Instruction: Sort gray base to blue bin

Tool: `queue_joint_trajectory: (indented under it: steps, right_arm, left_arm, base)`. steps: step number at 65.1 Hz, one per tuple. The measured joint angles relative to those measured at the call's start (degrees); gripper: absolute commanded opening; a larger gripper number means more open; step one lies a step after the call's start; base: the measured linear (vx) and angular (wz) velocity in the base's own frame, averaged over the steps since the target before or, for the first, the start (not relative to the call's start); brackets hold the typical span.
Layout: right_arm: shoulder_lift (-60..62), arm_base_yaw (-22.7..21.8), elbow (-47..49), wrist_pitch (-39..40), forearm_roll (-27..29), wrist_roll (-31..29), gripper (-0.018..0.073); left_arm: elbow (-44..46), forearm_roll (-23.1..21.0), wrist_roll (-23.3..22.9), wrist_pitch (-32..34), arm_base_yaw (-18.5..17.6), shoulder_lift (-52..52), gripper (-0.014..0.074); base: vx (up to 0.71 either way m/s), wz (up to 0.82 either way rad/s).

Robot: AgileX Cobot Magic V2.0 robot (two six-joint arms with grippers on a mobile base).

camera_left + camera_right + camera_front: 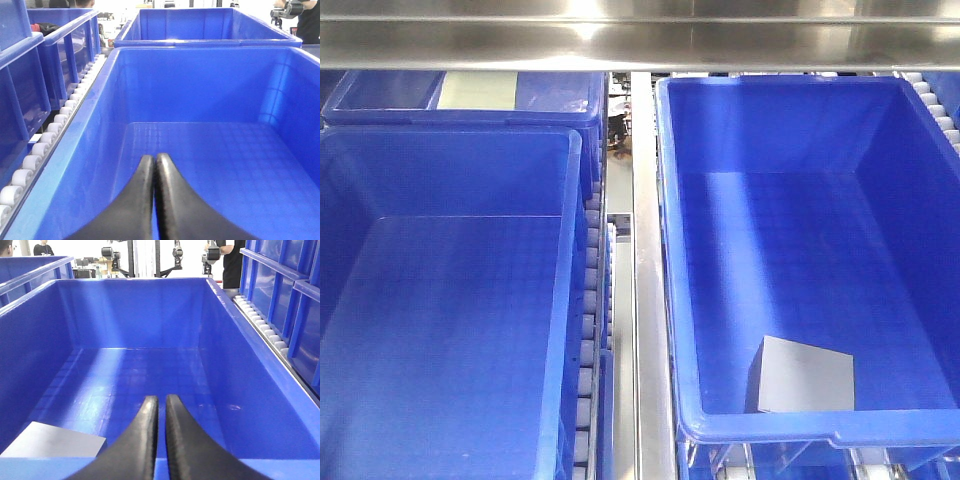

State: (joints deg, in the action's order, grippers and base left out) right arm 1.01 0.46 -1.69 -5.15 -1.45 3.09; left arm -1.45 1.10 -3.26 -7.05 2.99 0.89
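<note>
The gray base (800, 378) lies on the floor of the right blue bin (672, 250), close against its near wall. In the right wrist view the gray base (50, 442) shows at the lower left, inside the bin (235, 340). My right gripper (161, 399) hovers over the bin's near rim, to the right of the base and apart from it, with its fingers together and empty. My left gripper (155, 159) is shut and empty over the left blue bin (100, 150). Neither gripper shows in the front view.
A left blue bin (570, 250) stands beside the right one, with a metal rail (645, 250) between them. Another blue bin (210, 25) stands behind the left bin. Roller tracks (45, 140) (260, 325) run along the outer sides. A steel shelf (640, 35) spans the top.
</note>
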Motion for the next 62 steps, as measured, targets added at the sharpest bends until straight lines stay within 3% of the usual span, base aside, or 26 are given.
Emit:
queue_joint_trajectory:
  steps: [62]
  right_arm:
    - [0.0, 0.0, 0.0, 0.0, 0.0, 0.0, -0.0004]
  left_arm:
    - [0.0, 0.0, 0.0, 0.0, 0.0, 0.0, -0.0006]
  base:
    - [0.0, 0.0]
